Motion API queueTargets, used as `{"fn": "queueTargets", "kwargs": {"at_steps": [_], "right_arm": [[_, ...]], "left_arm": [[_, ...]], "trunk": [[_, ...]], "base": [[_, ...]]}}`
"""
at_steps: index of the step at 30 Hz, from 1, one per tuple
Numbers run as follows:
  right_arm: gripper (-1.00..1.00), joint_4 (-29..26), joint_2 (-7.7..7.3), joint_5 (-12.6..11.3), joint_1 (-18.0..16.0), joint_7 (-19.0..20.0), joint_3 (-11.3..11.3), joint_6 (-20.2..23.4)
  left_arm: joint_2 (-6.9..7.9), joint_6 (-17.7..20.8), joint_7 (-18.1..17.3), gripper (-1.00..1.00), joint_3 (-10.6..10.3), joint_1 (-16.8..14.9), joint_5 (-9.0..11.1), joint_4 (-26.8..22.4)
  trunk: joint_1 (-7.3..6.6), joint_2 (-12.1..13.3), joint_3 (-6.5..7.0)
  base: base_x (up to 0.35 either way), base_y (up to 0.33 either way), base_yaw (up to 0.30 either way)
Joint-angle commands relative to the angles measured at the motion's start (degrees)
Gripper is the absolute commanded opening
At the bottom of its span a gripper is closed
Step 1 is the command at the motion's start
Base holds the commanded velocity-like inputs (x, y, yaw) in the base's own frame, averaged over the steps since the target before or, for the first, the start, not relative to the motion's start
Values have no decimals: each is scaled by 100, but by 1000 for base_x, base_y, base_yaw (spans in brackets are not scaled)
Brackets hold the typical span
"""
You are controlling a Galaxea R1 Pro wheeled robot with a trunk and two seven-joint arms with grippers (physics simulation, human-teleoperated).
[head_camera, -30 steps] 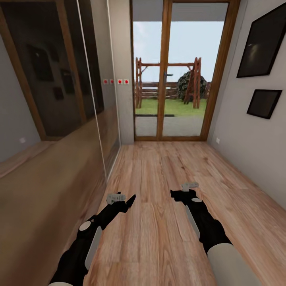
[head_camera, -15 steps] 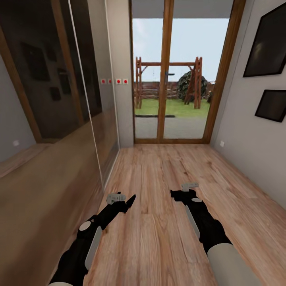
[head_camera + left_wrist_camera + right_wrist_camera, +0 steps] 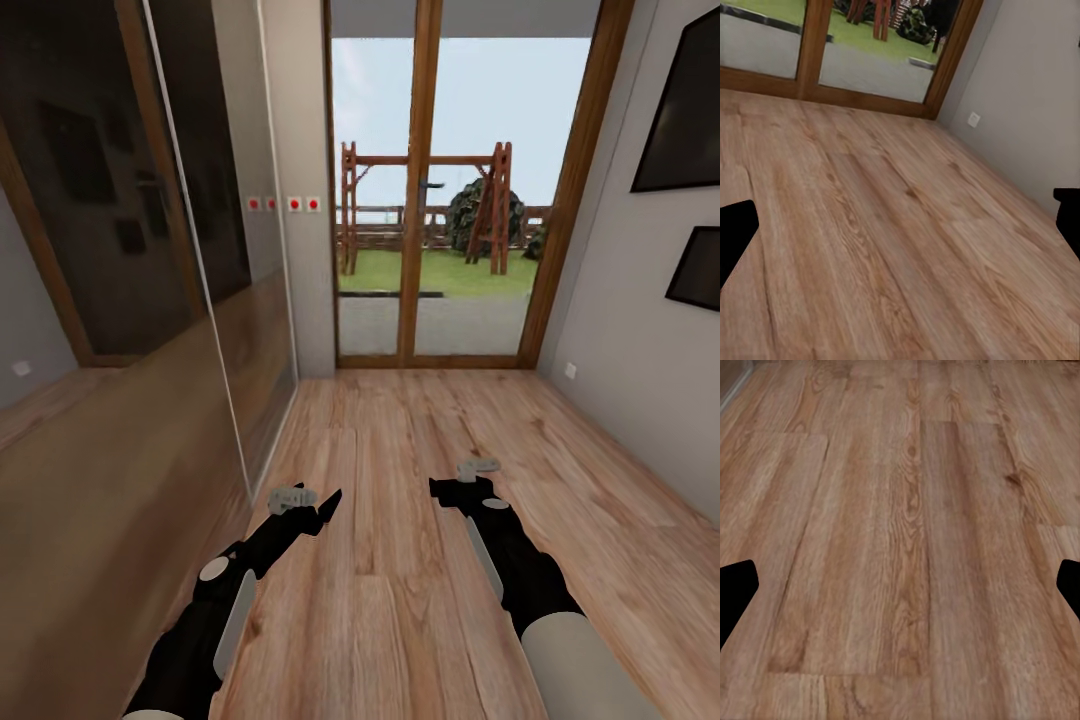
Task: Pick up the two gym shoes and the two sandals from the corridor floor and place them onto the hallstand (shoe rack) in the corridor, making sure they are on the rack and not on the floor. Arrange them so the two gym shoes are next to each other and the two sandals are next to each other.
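Observation:
The gym shoes, the sandals and the hallstand are out of view. The corridor floor (image 3: pixel 400 440) of light brown planks stretches ahead to a glass door. My left gripper (image 3: pixel 312 502) hovers low over the floor at the front left, and my right gripper (image 3: pixel 455 480) hovers beside it at the front right. In the left wrist view, the left gripper (image 3: pixel 900 225) has its black fingertips (image 3: pixel 735 234) far apart over bare planks. The right gripper (image 3: pixel 900 592) is likewise open, its fingertips (image 3: pixel 735 594) wide apart with only floor between them.
A wood-framed glass door (image 3: pixel 430 200) closes the corridor's far end, with a garden behind it. A mirrored sliding wardrobe (image 3: pixel 120 260) lines the left side. The grey right wall (image 3: pixel 620 330) carries two dark picture frames (image 3: pixel 690 100).
The whole view has shifted: the camera has come closer to the glass door. Both arms hold the same pose relative to it.

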Motion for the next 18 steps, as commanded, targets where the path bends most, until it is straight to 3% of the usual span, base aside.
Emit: {"fn": "queueTargets", "kwargs": {"at_steps": [1,18], "right_arm": [[100,-9,0,43,-2,-13,8,38],[100,-8,0,43,-2,-13,8,38]], "left_arm": [[-6,49,-42,100,19,-3,45,-2],[-6,49,-42,100,19,-3,45,-2]], "trunk": [[2,-2,-6],[2,-2,-6]], "base": [[347,0,0],[347,0,-9]]}}
